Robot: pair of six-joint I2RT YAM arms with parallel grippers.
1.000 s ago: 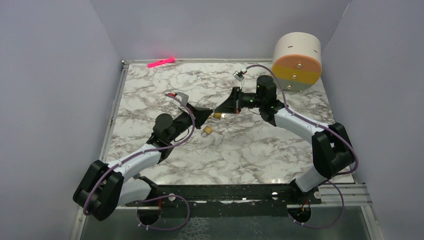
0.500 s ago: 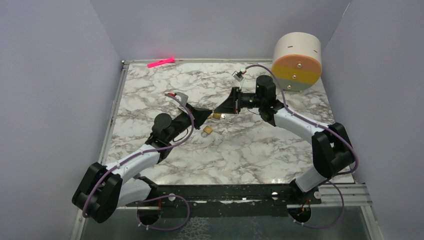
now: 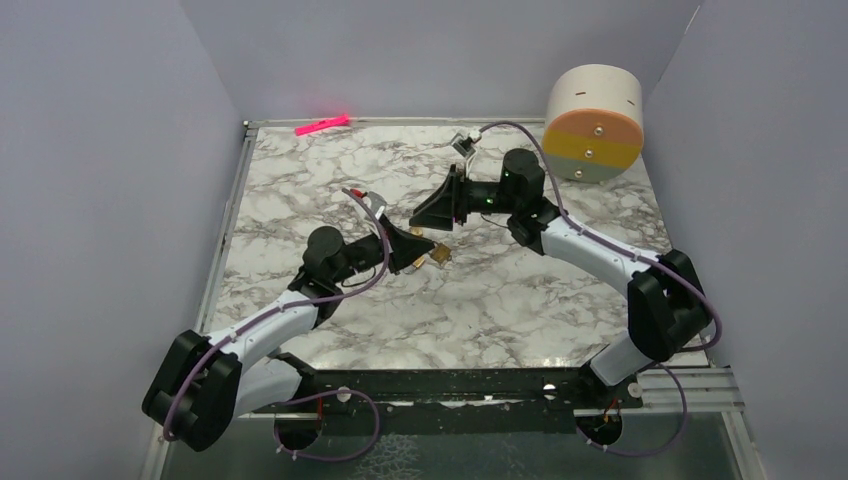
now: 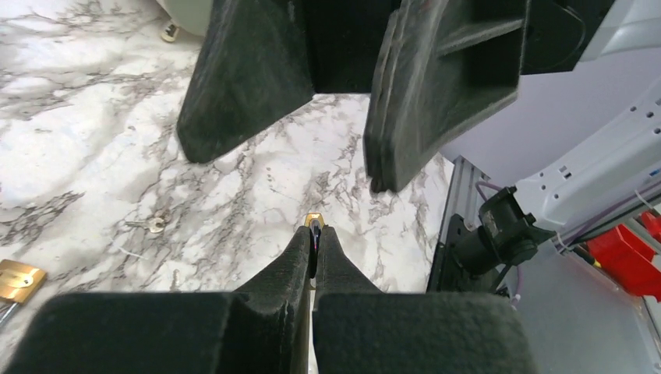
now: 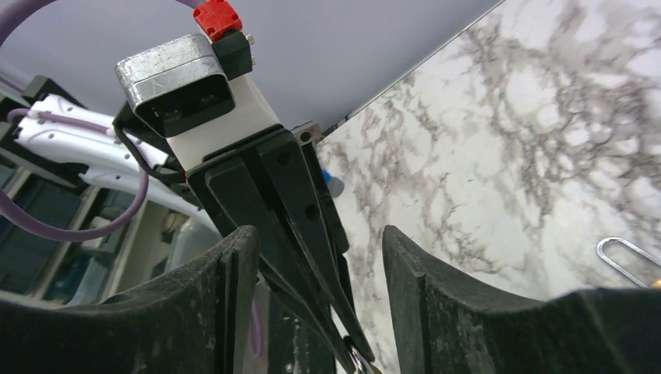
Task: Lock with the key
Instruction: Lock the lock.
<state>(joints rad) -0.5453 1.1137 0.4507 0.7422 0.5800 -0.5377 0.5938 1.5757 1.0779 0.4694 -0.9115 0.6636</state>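
My left gripper (image 3: 425, 250) is shut on a small brass padlock (image 3: 440, 259), whose brass body (image 4: 314, 218) pokes out past the fingertips in the left wrist view. My right gripper (image 3: 428, 222) hangs open just beyond it, high above the table, with nothing between its fingers (image 5: 242, 265). In the right wrist view the left gripper's closed fingers show through that gap, with a bit of silver shackle (image 5: 355, 362) at their tip. A tiny silver key (image 4: 153, 224) lies on the marble. A second brass padlock (image 4: 17, 280) rests at the lower left of the left wrist view.
A cream, orange and yellow cylinder (image 3: 594, 120) stands at the back right corner. A pink marker (image 3: 322, 125) lies along the back edge. Grey walls close in the marble table (image 3: 520, 300) on three sides. A curved silver wire loop (image 5: 623, 257) lies on the marble.
My right gripper has opened and pulled back and up from the padlock. My left gripper has shifted slightly toward the near side, still shut on the padlock.
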